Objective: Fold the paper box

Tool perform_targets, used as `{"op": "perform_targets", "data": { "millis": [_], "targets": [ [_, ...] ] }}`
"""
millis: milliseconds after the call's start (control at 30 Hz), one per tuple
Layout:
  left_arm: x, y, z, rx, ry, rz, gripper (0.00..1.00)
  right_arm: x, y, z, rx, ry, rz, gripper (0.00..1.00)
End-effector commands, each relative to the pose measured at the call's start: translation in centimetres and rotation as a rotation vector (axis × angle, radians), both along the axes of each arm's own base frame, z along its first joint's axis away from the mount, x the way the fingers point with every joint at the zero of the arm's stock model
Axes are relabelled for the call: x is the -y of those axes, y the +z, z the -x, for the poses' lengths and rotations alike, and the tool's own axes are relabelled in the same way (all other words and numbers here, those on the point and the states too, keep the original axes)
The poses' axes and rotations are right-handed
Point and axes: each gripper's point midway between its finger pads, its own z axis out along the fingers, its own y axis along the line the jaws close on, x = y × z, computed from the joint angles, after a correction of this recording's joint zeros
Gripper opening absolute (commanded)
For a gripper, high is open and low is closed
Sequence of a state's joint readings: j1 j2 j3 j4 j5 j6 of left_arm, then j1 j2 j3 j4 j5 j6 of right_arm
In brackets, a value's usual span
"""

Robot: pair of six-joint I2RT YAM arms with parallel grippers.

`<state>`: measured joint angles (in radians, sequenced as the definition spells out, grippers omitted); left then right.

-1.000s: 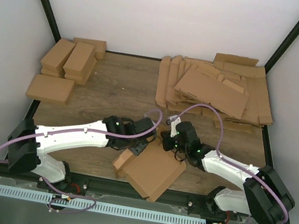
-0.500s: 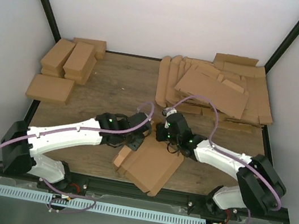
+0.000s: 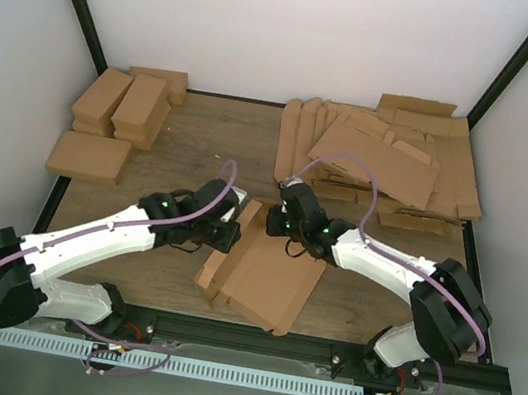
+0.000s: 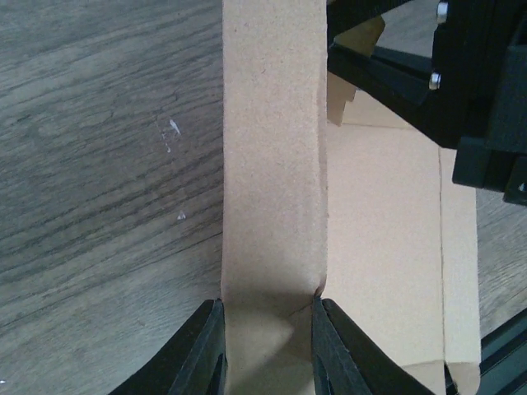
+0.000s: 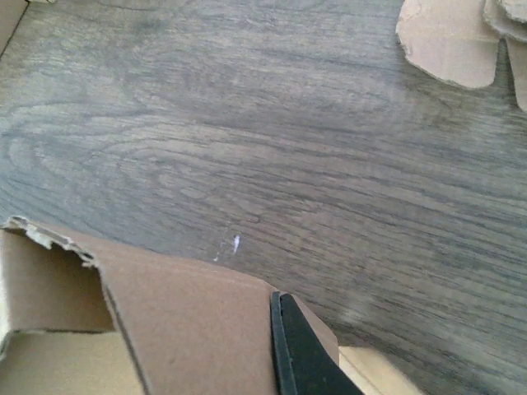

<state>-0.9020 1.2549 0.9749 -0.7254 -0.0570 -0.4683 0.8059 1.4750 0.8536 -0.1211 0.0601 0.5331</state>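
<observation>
The paper box (image 3: 270, 280) lies part-folded near the front middle of the table, a wide flat brown panel with raised side flaps. My left gripper (image 3: 228, 234) is at its left edge. In the left wrist view its jaws (image 4: 268, 333) are shut on a narrow upright side flap (image 4: 272, 164). My right gripper (image 3: 276, 222) is at the box's far corner. In the right wrist view one black finger (image 5: 300, 354) presses against a raised flap (image 5: 189, 329), and the other finger is hidden behind the cardboard. The right gripper's black body (image 4: 482, 90) shows in the left wrist view.
A thick pile of flat cardboard sheets (image 3: 381, 161) fills the back right. Narrow folded boxes (image 3: 123, 101) and a flat folded one (image 3: 88, 156) sit at the back left. The black frame rail (image 3: 241, 336) runs along the near edge.
Both grippers have moved away from the near edge and leftward, dragging the box with them. The box's far-left flap now stands raised between them.
</observation>
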Motion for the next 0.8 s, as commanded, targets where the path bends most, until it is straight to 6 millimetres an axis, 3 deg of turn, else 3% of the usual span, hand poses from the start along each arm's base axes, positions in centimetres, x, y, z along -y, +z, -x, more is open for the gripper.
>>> {"op": "perform_targets", "data": {
  "millis": [0, 233, 433, 600, 767],
  "targets": [
    [0.4, 0.4, -0.3, -0.025, -0.005, 0.113, 0.29, -3.7, 5.6, -0.7, 0.025, 0.013, -0.167, 0.01],
    [-0.2, 0.9, -0.7, -0.024, -0.020, 0.145, 0.29, -4.7, 6.5, -1.5, 0.004, -0.004, -0.143, 0.01],
    [-0.1, -0.4, 0.0, -0.035, -0.091, 0.090, 0.29, -3.2, 3.2, 0.3, 0.003, -0.066, -0.174, 0.01],
    [1.4, -1.9, 1.5, -0.014, -0.183, -0.045, 0.29, -2.8, 0.1, 2.4, 0.046, -0.094, -0.160, 0.02],
    [1.6, -2.6, 1.8, 0.016, -0.205, -0.161, 0.28, -2.9, -0.7, 4.3, 0.073, -0.057, -0.177, 0.08]
  ]
}}
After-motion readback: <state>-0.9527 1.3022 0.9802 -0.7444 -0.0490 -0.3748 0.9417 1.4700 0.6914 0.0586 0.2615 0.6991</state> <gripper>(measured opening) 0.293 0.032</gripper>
